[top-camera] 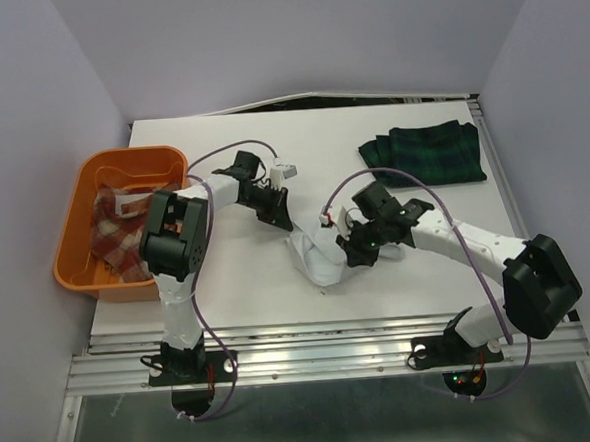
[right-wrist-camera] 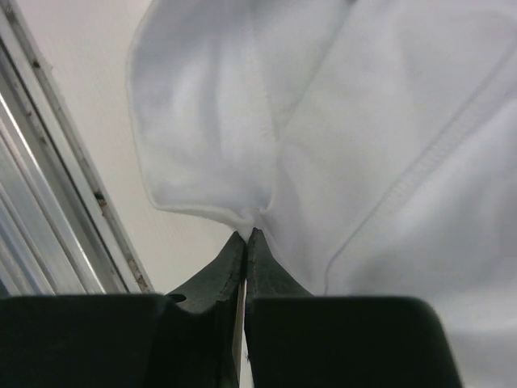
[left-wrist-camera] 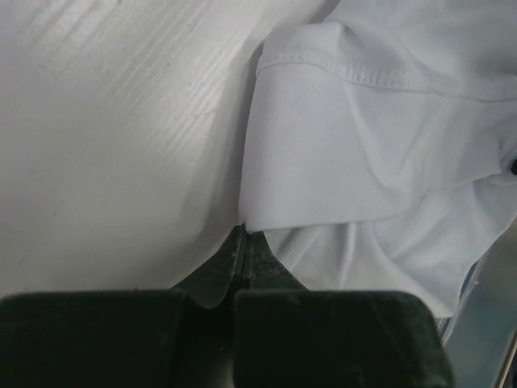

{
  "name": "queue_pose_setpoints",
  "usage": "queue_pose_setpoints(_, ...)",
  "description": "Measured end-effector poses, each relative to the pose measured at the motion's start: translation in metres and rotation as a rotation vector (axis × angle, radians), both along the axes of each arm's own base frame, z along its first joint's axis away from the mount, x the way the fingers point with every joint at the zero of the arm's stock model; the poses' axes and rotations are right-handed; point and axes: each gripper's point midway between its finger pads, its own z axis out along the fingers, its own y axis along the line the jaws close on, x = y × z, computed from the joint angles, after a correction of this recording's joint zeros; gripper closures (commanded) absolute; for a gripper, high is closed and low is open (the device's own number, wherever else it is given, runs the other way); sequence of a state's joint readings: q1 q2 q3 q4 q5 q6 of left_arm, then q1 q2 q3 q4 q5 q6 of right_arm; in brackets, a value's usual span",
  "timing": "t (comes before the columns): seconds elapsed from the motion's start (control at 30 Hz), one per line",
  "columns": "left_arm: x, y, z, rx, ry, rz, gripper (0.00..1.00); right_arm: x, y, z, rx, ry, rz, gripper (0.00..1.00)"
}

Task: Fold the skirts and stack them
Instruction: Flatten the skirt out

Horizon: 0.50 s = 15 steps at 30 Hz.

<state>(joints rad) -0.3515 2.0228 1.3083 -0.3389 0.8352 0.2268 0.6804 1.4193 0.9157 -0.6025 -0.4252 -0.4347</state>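
Pinching white skirt [top-camera: 315, 260] edge: left tool [left-wrist-camera: 243, 241], right tool [right-wrist-camera: 246, 241]; skirt bunched between them.

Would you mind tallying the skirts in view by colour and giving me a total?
dark green-navy plaid skirt: 1
white skirt: 1
red-and-tan plaid skirt: 1
Total: 3
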Motion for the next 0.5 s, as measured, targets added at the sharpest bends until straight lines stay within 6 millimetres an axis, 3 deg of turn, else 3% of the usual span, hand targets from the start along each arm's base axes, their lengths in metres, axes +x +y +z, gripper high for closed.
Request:
queue_pose_setpoints(0.13, 0.026, 0.002, 0.021, 0.006, -0.060, 0.030, 1.00, 0.039, -0.010, 0.025, 0.050, -0.046, -0.116, 0.99)
queue_pose_setpoints(0.2, 0.050, 0.012, 0.038, 0.035, -0.120, 0.075, 1.00, 0.072, -0.023, 0.047, 0.086, -0.093, -0.211, 0.99)
queue_pose_setpoints(0.3, 0.096, 0.039, 0.081, 0.116, -0.302, 0.165, 1.00, 0.116, -0.043, 0.089, 0.145, -0.181, -0.332, 0.99)
queue_pose_setpoints(0.33, 0.107, 0.046, 0.097, 0.138, -0.363, 0.186, 1.00, 0.128, -0.049, 0.104, 0.166, -0.214, -0.361, 0.99)
queue_pose_setpoints(0.43, 0.134, 0.072, 0.178, 0.204, -0.608, 0.268, 1.00, 0.165, -0.062, 0.166, 0.250, -0.347, -0.437, 0.99)
queue_pose_setpoints(0.5, 0.142, 0.082, 0.243, 0.244, -0.792, 0.304, 1.00, 0.178, -0.064, 0.201, 0.299, -0.418, -0.455, 0.99)
